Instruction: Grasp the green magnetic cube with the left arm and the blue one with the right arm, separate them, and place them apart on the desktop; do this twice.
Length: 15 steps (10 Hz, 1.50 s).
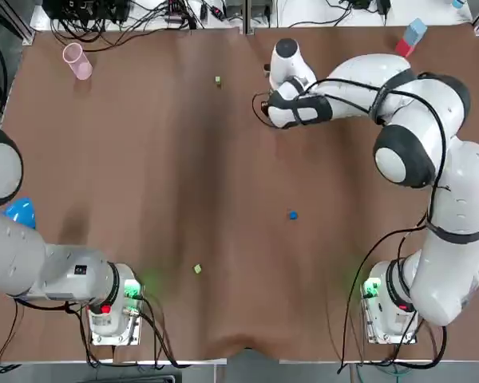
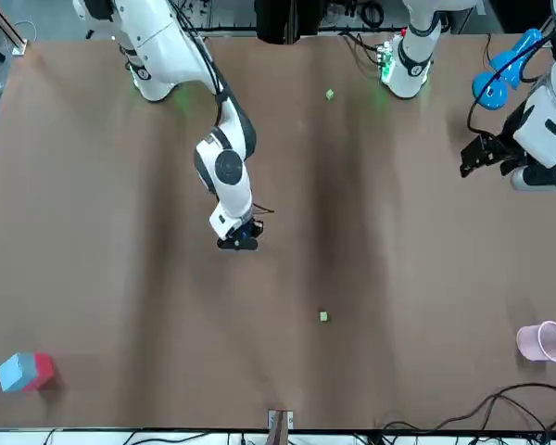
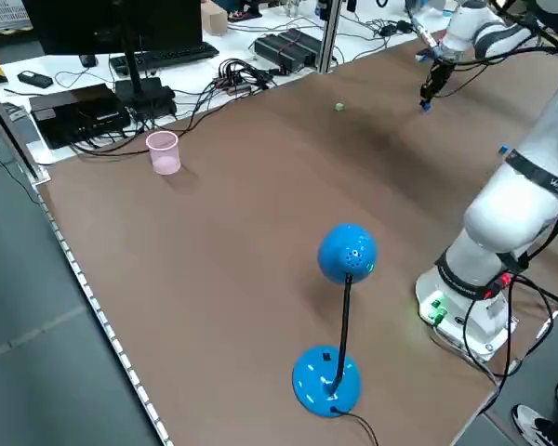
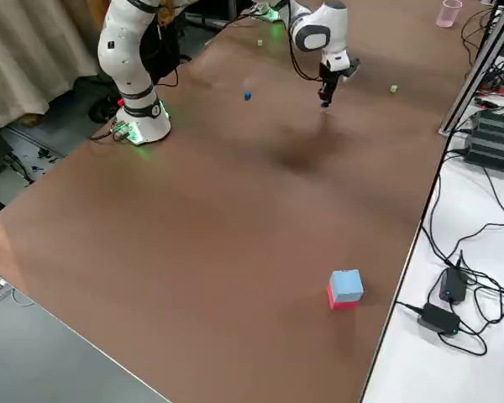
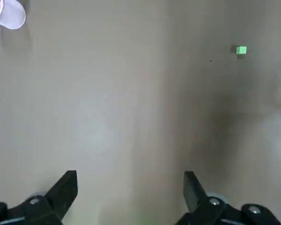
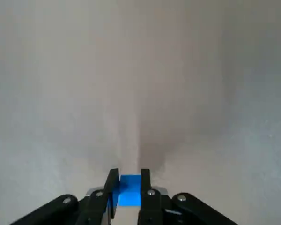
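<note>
Right pincer (image 6: 128, 180) is clamped shut on a small blue cube (image 6: 129, 194), which sits squeezed between its two fingers, and the arm reaches out so that the pincer hangs low over the far middle of the brown table (image 1: 144, 199); from where I stand I cannot tell whether the cube touches the wood. Lying loose on the table, well apart from one another, are a far green cube (image 1: 217, 80), off to the robot's left of that pincer, a near green cube (image 1: 197, 270) close to the robot's edge, and a second blue cube (image 1: 292, 215) out in the open towards the right arm's base. Over at the robot's left edge the left pincer (image 5: 130, 180) hangs above the table with its fingers spread wide, close by a blue desk lamp (image 3: 346, 253). A pink cup (image 1: 77, 61) stands in the far left corner, and a blue and red block (image 1: 411, 37) sits at the far right corner
</note>
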Each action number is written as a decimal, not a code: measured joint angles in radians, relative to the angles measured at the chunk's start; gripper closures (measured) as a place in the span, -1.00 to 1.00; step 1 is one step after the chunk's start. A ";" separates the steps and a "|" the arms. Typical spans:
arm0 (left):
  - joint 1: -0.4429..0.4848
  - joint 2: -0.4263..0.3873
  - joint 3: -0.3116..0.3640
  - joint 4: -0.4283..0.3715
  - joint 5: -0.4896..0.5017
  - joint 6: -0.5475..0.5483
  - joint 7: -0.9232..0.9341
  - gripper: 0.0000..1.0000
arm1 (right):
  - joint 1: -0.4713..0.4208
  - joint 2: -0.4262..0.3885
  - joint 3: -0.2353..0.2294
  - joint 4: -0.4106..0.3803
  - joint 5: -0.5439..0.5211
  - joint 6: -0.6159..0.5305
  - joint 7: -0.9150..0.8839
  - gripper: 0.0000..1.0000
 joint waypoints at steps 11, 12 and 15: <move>0.002 0.037 0.002 0.025 0.000 0.000 -0.009 -1.00 | -0.134 0.428 -0.005 0.968 -0.101 -0.434 -0.282 0.56; 0.002 0.037 0.002 0.026 0.000 0.000 -0.008 -1.00 | -0.149 0.463 0.016 1.004 -0.101 -0.398 -0.303 0.56; 0.014 0.037 0.003 0.030 0.000 0.000 -0.006 -1.00 | -0.202 0.506 0.054 1.029 -0.101 -0.351 -0.400 0.56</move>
